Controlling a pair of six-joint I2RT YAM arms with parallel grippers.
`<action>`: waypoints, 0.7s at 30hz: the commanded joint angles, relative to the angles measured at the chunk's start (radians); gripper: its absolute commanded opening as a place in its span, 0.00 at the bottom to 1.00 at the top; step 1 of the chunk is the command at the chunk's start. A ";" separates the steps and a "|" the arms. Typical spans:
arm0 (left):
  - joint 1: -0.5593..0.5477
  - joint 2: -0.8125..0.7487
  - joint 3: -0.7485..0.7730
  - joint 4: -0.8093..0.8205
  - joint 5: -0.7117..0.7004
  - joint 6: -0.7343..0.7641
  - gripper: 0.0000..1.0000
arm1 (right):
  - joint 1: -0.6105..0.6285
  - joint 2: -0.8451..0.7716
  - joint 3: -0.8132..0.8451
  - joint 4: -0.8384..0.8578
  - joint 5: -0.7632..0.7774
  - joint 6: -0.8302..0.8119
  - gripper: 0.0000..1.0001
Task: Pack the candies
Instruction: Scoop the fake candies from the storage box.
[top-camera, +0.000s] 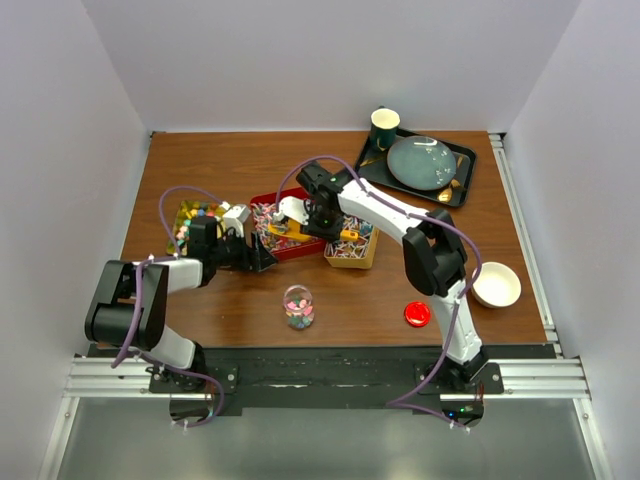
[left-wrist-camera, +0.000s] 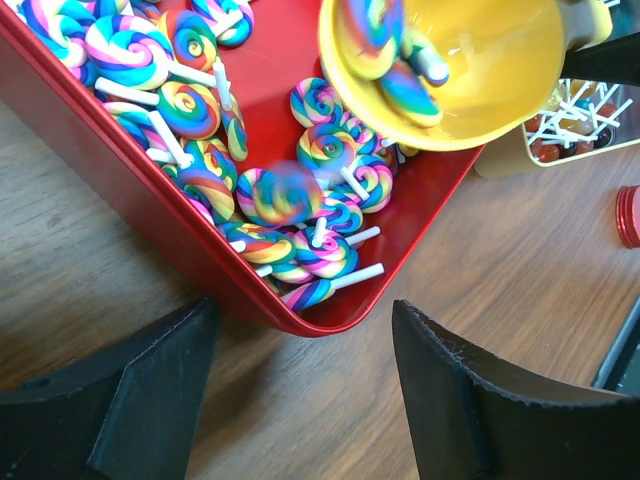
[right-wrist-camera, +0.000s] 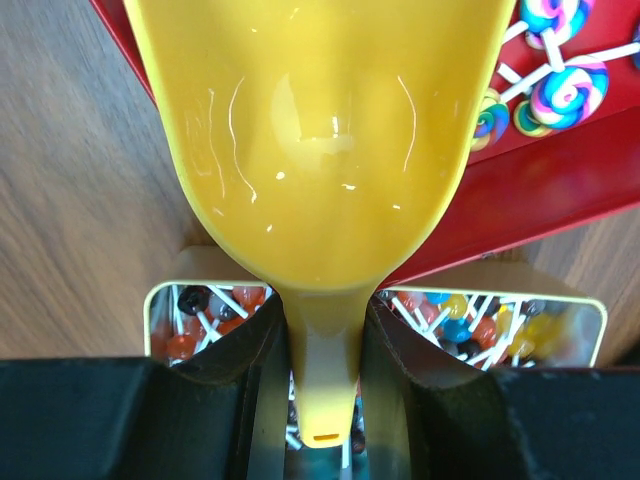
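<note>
Rainbow swirl lollipops (left-wrist-camera: 200, 110) are heaped in a red tray (left-wrist-camera: 150, 215). A yellow scoop (left-wrist-camera: 480, 70) hangs over the tray with a few swirl lollipops (left-wrist-camera: 385, 50) in its bowl. One blurred lollipop (left-wrist-camera: 285, 192) sits just below it. My right gripper (right-wrist-camera: 322, 330) is shut on the handle of the scoop (right-wrist-camera: 320, 140), above the red tray (top-camera: 268, 200). My left gripper (left-wrist-camera: 303, 322) stands open over the wooden table just off the tray's near corner, with nothing between its fingers (left-wrist-camera: 150, 390). A small clear jar (top-camera: 298, 307) holding coloured candies stands in front of the trays.
A yellow-rimmed box (top-camera: 350, 262) of ball lollipops sits right of the red tray. A tray of mixed sweets (top-camera: 192, 214) lies at the left. A red lid (top-camera: 417, 314) and a white bowl (top-camera: 497, 285) are near right. A black tray (top-camera: 462, 185) with a plate and cup is at the back right.
</note>
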 joint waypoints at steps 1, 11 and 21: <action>-0.017 -0.002 0.039 -0.063 0.142 0.007 0.75 | 0.048 0.087 -0.106 0.260 -0.276 0.040 0.00; -0.009 -0.029 0.075 -0.099 0.151 0.020 0.75 | 0.042 0.020 -0.173 0.281 -0.220 0.038 0.00; -0.006 -0.042 0.073 -0.085 0.169 0.026 0.75 | 0.023 -0.060 -0.258 0.290 -0.174 0.015 0.00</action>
